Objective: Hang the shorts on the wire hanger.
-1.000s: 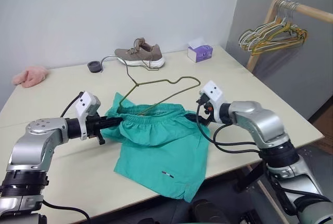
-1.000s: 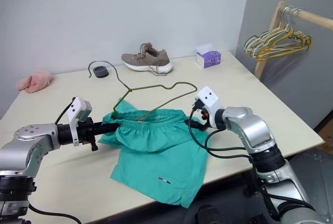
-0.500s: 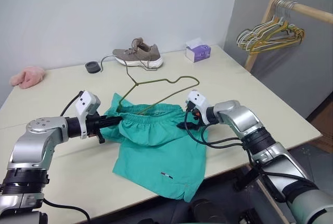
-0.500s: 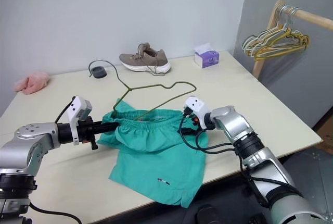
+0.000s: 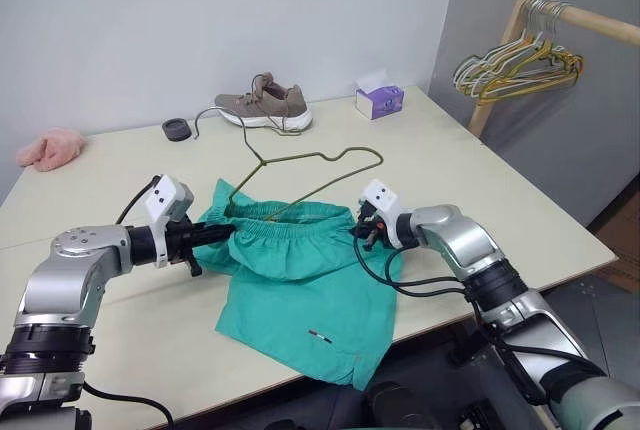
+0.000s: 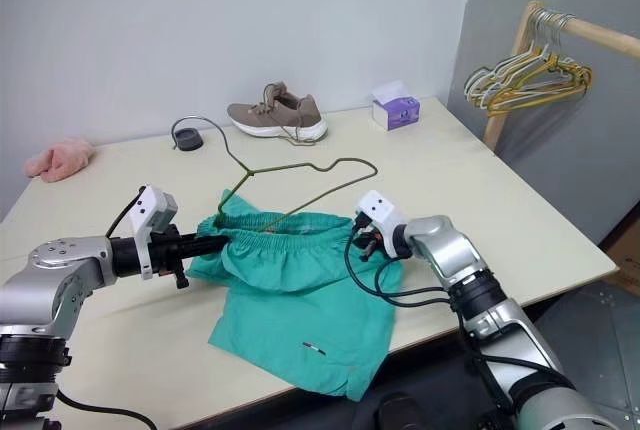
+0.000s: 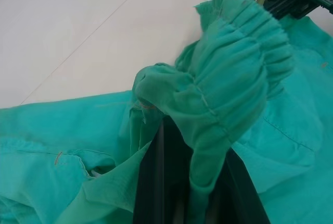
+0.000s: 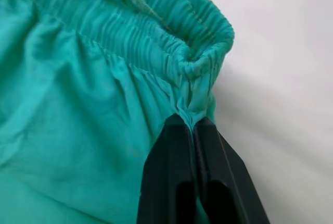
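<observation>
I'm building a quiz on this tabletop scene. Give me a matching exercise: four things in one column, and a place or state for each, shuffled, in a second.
Things:
1. shorts
2. wire hanger
3. shoe
4. pink cloth

Places or states:
A. far left corner of the table
B. pinched at both waistband ends by the left hand and the right hand
C. lower bar tucked into the waistband
D. by the wall, beside the tissue box

Pairs: 1-B, 2-C, 3-D, 4-A

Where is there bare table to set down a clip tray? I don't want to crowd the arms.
Free: the table right of the wire hanger, below the tissue box; also between the pink cloth and the shorts. Crowded: mid-table, around both grippers.
</observation>
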Robot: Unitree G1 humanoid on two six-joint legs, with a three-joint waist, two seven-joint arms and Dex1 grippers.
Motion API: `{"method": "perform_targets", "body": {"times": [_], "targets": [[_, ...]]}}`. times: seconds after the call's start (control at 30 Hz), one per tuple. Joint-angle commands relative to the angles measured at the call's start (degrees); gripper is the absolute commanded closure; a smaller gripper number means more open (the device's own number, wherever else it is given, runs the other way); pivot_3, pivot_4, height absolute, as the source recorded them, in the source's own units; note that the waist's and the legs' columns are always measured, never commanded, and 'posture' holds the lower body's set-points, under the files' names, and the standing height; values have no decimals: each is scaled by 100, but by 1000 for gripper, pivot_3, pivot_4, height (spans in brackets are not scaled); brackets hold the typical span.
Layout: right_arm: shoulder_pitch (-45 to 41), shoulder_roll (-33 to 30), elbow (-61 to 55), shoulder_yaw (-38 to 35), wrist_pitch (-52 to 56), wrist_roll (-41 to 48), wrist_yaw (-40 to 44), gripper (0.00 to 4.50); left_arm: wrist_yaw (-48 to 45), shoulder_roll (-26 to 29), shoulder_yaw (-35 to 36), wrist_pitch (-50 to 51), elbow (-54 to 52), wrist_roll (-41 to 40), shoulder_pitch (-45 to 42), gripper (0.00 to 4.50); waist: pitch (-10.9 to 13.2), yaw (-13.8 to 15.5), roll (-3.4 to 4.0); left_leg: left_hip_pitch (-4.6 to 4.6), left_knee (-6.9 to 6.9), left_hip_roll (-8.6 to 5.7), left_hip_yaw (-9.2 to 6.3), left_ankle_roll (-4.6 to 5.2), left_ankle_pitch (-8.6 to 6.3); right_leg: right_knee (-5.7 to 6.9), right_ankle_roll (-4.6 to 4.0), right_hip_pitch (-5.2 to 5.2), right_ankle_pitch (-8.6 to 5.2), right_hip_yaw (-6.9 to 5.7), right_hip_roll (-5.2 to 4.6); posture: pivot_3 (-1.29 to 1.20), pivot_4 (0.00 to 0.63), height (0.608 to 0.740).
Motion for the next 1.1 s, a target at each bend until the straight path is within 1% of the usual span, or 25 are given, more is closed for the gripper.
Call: {"method": "perform_targets", "body": {"times": [0.03,0.2,0.33,0.53,0.7,0.87,1.1], "targets": [[115,-304,-605,-405,39,31,-70,4480,-46,156,262,-44,-128,-81,39,4500,1,0,1,0,0,0,0,0,0,0,0,0,0,0,0,-270,0,740],[383,-726,-1059,-838,306,168,-96,4480,-404,519,382,63,-73,-177,217,4500,0,2,0,-1,-1,1,0,0,0,0,2,0,-1,-2,0,-276,0,740],[526,-934,-1274,-1052,472,306,-135,4480,-533,759,391,-38,228,-122,93,4500,2,1,3,-1,-2,1,1,0,0,-2,11,1,-7,-2,0,-277,0,740],[660,-1044,-1590,-1295,792,565,-290,4480,-743,1021,280,-323,586,75,-100,4500,3,4,4,-1,-1,1,1,0,0,-3,11,1,-6,-2,0,-280,0,740],[681,-1043,-1668,-1576,982,740,-559,4480,-1080,1265,142,-585,729,247,-79,4500,4,7,6,-1,-2,2,2,0,0,-3,11,1,-6,0,0,-282,0,740],[672,-1093,-1703,-1664,1051,848,-676,4480,-1246,1462,-34,-915,896,479,-120,4500,4,7,6,-1,-2,2,3,1,0,-3,11,0,-7,0,0,-285,0,740],[732,-1169,-1870,-1656,1111,922,-715,4480,-1083,1443,-131,-1220,1322,667,-449,4500,6,7,9,-1,-2,2,3,1,0,-3,16,1,-9,0,0,-288,0,740]]}}
